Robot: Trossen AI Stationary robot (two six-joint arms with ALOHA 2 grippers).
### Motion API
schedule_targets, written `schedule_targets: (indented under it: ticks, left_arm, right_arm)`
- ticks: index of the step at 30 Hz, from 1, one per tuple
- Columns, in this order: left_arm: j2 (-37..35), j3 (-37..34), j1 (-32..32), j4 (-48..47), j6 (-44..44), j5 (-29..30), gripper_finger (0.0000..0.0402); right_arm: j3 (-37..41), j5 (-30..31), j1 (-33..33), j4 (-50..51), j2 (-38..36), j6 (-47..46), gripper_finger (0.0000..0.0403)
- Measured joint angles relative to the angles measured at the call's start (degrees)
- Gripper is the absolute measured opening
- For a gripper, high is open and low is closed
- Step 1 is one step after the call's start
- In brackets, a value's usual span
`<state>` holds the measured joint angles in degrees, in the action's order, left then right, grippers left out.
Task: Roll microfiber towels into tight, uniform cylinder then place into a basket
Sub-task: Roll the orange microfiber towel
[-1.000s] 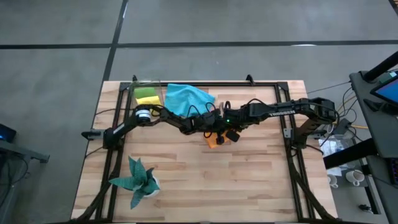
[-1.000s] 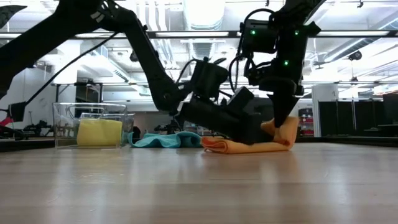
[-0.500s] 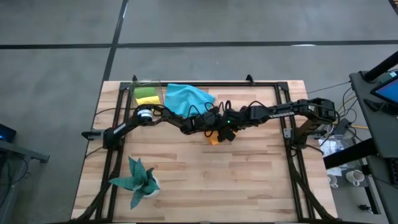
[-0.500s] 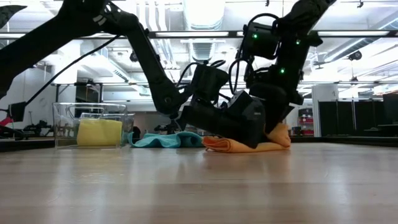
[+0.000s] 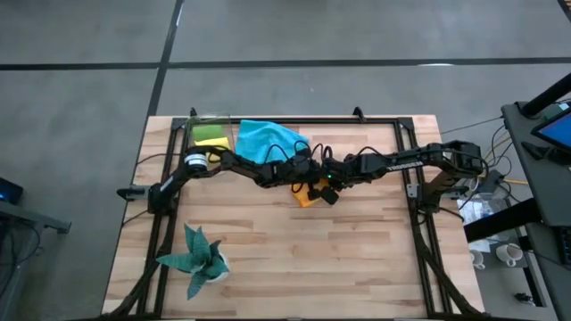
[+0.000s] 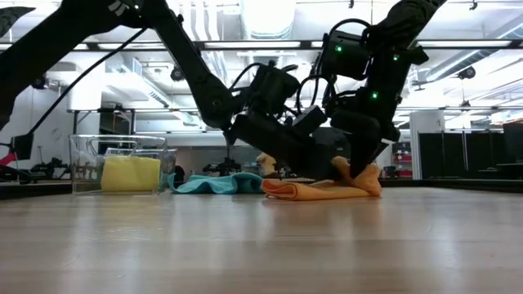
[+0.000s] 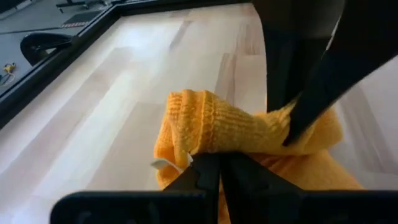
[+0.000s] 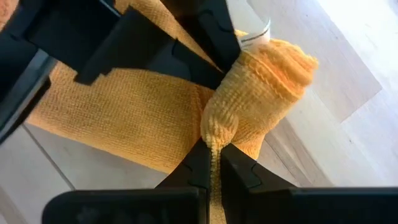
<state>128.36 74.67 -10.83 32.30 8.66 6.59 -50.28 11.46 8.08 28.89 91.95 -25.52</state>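
Both end effectors were clamped on the orange towel (image 6: 323,190) at mid-table (image 5: 268,259): left end effector (image 7: 219,163) and right end effector (image 8: 211,155) each pinched a bunched fold, fingers pressed together.

My fingers (image 7: 219,180) are black against the orange towel (image 7: 249,134), which carries a small white tag (image 7: 166,164). Beyond lie a bright blue towel (image 5: 268,138) and a yellow towel (image 6: 131,174) in the clear basket (image 6: 86,163), on pale striped wood (image 5: 294,259).
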Motion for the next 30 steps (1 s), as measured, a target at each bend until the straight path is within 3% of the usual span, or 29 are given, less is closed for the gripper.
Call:
schedule_targets:
  ticks: [7,14,23,30]
  left_arm:
    - [-2.05,-0.19,-0.07,-3.74,2.54,1.42,0.0]
    - [-6.01,-3.97,-0.15,-5.41,7.39,9.38,0.0]
    - [-8.75,-12.98,-0.33,3.65,6.24,9.34,0.0]
    - [-8.79,-17.9,-0.09,3.18,0.66,9.16,0.0]
  right_arm:
    - [0.07,-0.03,0.0,-0.57,-0.08,0.02,0.0009]
    - [0.15,-0.26,-0.01,-2.41,-0.08,0.02,0.0009]
    - [0.5,-0.54,0.02,-7.95,0.05,0.02,0.0009]
    - [0.52,-0.94,0.07,-9.08,0.08,0.04,0.0009]
